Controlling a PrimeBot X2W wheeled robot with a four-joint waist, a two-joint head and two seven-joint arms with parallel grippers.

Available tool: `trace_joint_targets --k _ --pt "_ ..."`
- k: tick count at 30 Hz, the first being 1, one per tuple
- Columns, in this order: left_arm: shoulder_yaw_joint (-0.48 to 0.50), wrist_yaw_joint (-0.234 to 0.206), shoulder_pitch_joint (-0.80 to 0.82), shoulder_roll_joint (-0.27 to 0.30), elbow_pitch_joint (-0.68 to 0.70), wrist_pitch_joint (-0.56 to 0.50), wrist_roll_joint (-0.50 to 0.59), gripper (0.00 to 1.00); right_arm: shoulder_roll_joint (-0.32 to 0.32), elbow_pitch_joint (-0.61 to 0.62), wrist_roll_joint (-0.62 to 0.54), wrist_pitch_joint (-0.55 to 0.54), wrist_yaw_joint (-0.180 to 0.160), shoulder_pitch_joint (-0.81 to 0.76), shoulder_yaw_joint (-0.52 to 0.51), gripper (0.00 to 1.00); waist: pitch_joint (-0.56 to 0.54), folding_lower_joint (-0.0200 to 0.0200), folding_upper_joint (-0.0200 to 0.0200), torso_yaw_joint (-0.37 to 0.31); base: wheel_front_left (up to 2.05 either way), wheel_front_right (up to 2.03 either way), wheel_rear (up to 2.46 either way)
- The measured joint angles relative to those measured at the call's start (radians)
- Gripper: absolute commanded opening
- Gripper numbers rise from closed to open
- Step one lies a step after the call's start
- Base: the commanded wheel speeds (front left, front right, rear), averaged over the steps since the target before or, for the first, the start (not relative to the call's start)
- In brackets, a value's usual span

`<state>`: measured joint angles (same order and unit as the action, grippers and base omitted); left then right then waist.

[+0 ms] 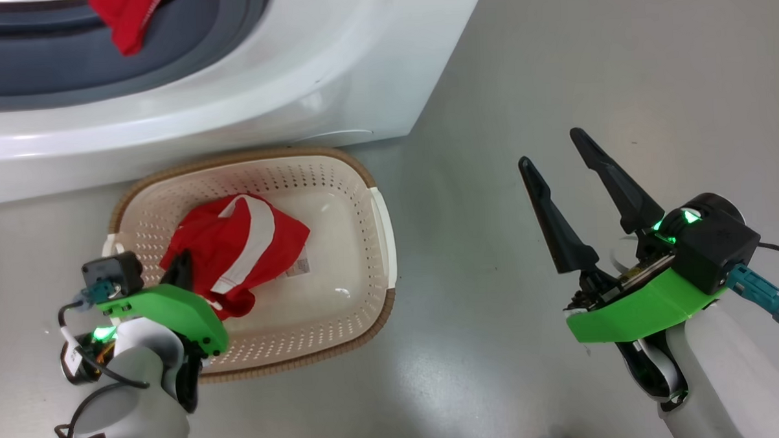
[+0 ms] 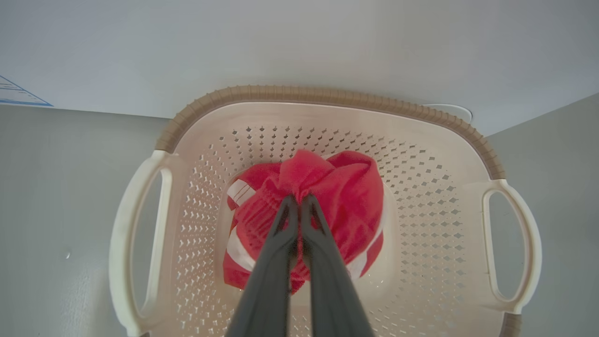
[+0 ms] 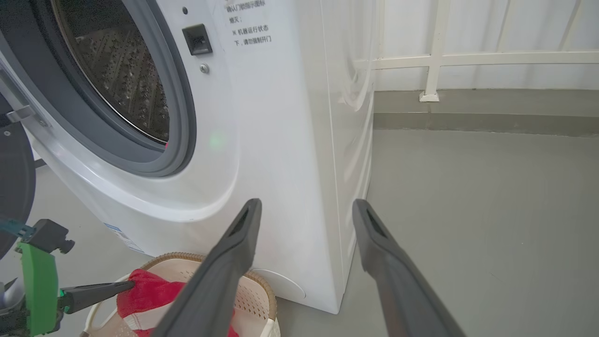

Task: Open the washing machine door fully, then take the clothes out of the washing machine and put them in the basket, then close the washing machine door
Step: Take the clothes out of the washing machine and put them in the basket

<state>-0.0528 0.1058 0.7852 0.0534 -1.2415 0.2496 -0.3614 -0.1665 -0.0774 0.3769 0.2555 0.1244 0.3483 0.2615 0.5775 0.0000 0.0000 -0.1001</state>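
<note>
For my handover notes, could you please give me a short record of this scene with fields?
Left fingers: shut on red garment, inside basket
Right fingers: open, empty, above floor beside the basket
Basket position: on the floor, before washing machine
Left to fetch: second red garment hanging over grey seal

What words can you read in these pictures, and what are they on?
"※ 机器运行状态": on the washer front, beside the door opening.
"下,请勿强制开门": the line just below it.
The short line above those reads "熄灭;", and the top line is partly cut off.
Too small to read: the sticker low on the washer, and the label in the basket.
</note>
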Motion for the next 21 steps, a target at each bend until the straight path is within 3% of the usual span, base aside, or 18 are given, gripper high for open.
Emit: trace_joint_targets --k 8,9,10,16,21 --pt "0.001 0.002 0.003 0.0 -0.036 0.0 -0.023 0.0 0.008 -0.004 0.0 0.0 0.0 0.009 0.0 1.0 0.024 0.0 0.0 -0.017 0.0 0.0 0.0" --pt "0.001 0.002 0.004 -0.001 -0.037 0.0 -0.028 0.42 0.009 -0.007 0.0 0.0 0.0 0.009 -0.001 1.0 0.023 0.0 0.0 -0.018 0.0 0.0 0.0" --pt "0.001 0.009 0.004 -0.002 -0.039 0.0 -0.032 1.0 0.01 -0.009 0.0 0.0 0.0 0.009 -0.001 1.0 0.021 0.0 0.0 -0.018 0.0 0.0 0.0" --pt "-0.001 0.018 0.003 -0.008 -0.042 0.0 -0.055 1.0 0.011 -0.017 -0.002 0.0 0.0 0.009 -0.009 1.0 -0.009 0.0 0.0 -0.014 0.0 0.0 0.0" --pt "0.0 0.018 -0.023 -0.013 0.056 0.0 -0.056 1.0 0.011 -0.018 -0.002 0.0 0.0 0.007 -0.014 1.0 -0.047 0.0 0.0 -0.002 0.0 0.0 0.0"
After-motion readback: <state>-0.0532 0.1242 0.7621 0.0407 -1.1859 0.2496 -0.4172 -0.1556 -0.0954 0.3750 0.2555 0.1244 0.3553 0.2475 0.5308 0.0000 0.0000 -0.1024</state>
